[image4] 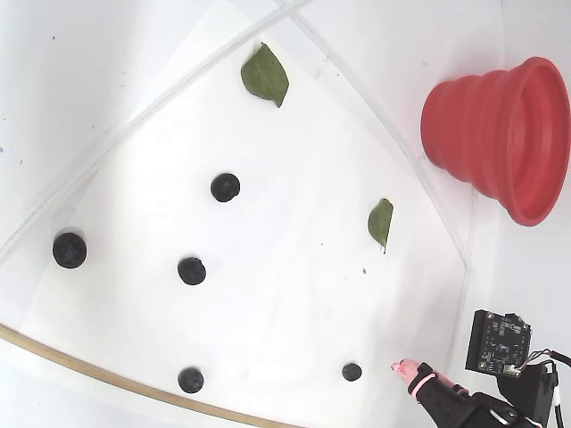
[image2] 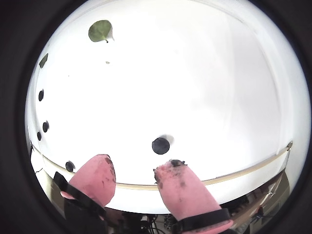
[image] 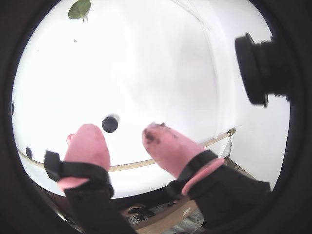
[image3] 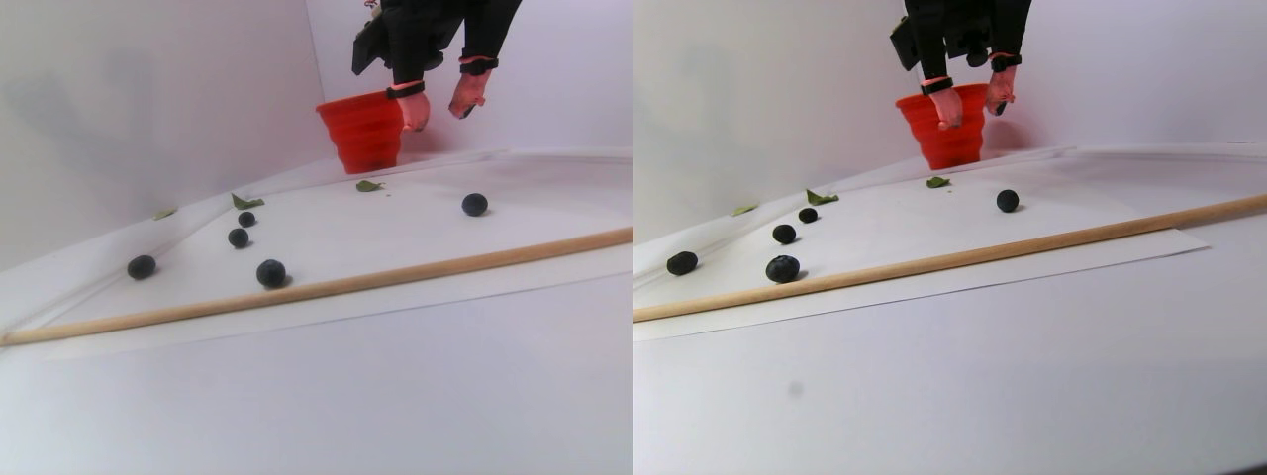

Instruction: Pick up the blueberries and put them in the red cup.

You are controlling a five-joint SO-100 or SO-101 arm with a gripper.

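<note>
My gripper is open and empty, its pink fingertips smudged dark. In the stereo pair view it hangs high above the white sheet, just in front of the red cup. One blueberry lies on the sheet below, between and beyond the fingers; it also shows in the other wrist view and in the fixed view, just left of a pink fingertip. Several more blueberries lie scattered to the left. The red cup stands upright at the upper right.
Two green leaves lie on the sheet. A wooden dowel runs along the sheet's near edge. White walls close the back corner behind the cup. A black camera module sticks out at the right.
</note>
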